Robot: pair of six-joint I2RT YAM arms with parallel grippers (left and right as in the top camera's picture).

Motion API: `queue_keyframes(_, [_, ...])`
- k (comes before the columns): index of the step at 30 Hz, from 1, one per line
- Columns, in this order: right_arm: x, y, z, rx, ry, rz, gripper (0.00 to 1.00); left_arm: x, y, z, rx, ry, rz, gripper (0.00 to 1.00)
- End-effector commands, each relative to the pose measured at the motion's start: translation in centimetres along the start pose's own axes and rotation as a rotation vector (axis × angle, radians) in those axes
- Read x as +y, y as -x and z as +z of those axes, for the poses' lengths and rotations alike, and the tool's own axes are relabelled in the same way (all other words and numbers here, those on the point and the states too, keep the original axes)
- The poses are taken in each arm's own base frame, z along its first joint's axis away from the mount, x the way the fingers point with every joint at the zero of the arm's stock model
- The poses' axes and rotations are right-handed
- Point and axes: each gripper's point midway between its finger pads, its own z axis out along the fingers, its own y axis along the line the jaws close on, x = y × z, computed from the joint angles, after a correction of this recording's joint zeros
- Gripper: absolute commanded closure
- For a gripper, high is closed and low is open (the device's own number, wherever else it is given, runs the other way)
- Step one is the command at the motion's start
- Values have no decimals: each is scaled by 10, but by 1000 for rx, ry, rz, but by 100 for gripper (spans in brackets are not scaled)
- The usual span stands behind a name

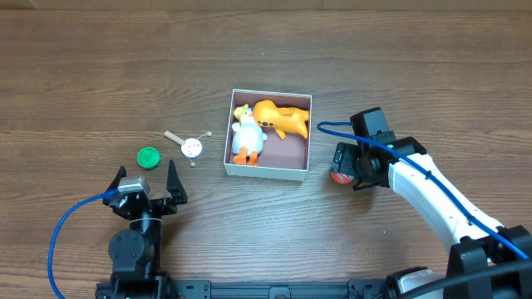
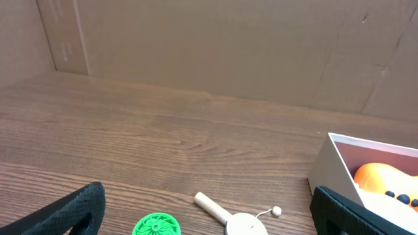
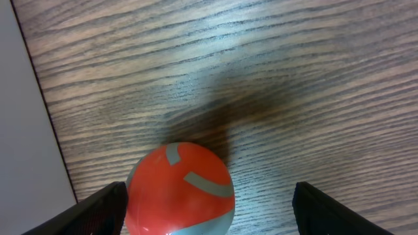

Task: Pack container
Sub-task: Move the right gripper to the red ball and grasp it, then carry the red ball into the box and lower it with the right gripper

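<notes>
The container [image 1: 268, 172] is a square white-walled box at the table's middle. A white duck toy [image 1: 246, 137] and an orange plush [image 1: 283, 118] lie inside it. Just right of the box, a red ball with grey-blue stripes [image 1: 337, 176] rests on the wood. My right gripper [image 1: 342, 166] stands open around it. In the right wrist view the ball [image 3: 179, 189] lies against the left finger, with a wide gap to the right one, and the box's wall [image 3: 23, 130] runs along the left. My left gripper [image 1: 147, 178] is open and holds nothing.
A green ridged disc [image 1: 148, 157] and a small wooden hand drum with a bead on a string [image 1: 190, 146] lie left of the box, ahead of the left gripper [image 2: 208, 202]. In the left wrist view the disc [image 2: 157, 226] and the drum [image 2: 241, 224] lie between the fingers. A cardboard wall [image 2: 215, 46] stands behind.
</notes>
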Motion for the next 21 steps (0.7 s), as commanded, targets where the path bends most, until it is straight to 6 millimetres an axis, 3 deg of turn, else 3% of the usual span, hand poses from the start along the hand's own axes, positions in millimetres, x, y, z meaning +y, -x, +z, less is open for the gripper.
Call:
queue_keyframes(1, [-4, 1, 1, -7, -14, 13, 21, 3, 1, 0, -10, 14, -10, 0])
queue_keyframes(16, [-11, -24, 28, 22, 8, 21, 24, 3, 1, 0, -10, 14, -10, 0])
queue_keyframes(17, [-11, -24, 28, 19, 10, 21, 29, 3, 1, 0, -9, 14, -10, 0])
queue_keyframes(19, [-10, -22, 27, 13, 13, 21, 51, 3, 1, 0, -10, 14, -10, 0])
queue_keyframes(20, [-10, -22, 27, 12, 13, 21, 70, 3, 1, 0, -9, 14, -10, 0])
queue_keyframes(21, [-10, -21, 27, 11, 13, 21, 82, 3, 1, 0, -10, 14, -10, 0])
